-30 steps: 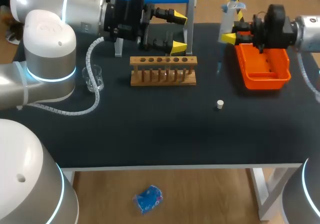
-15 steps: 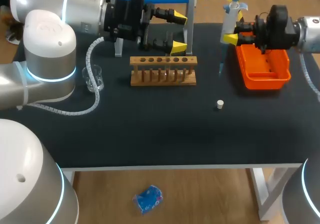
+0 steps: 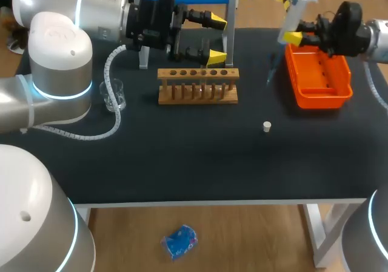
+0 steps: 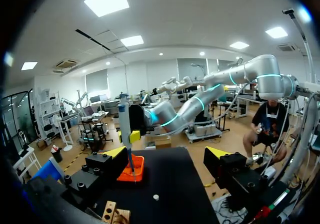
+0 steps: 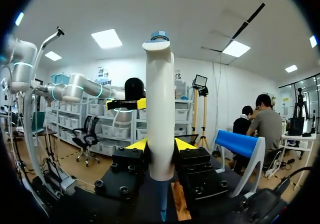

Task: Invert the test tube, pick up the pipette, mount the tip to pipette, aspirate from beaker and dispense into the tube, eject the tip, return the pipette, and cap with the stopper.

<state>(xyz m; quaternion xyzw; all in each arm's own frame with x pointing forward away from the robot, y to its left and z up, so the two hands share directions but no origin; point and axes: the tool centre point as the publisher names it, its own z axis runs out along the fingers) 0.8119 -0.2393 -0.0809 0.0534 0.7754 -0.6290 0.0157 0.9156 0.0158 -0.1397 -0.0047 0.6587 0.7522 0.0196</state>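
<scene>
The right gripper (image 5: 160, 145) pinches the white pipette (image 5: 160, 99) by its fat middle, above the orange tray (image 3: 339, 94) at the desk's far right corner. The pipette looks light, hard and slippery. Its thin end could snap, so the fat body is the best place to hold.

Bench (image 3: 182, 163): matt black top, smooth, faint sheen; white painted legs.
Rack (image 3: 197, 85): bare light wood, matt, visible grain tone.
Tray (image 3: 321, 94): orange plastic, glossy.
Pipette (image 5: 160, 109): smooth off-white plastic body, bluish lower shaft.
Beaker (image 3: 113, 94): clear, glass-like, glinting.
Stopper (image 3: 267, 126): white, matt.
Left arm (image 3: 60, 48): glossy silver-white shell; ribbed white plastic conduit (image 3: 112, 123).
Left end effector (image 3: 216, 40): matt black housing, smooth bright yellow tips.
</scene>
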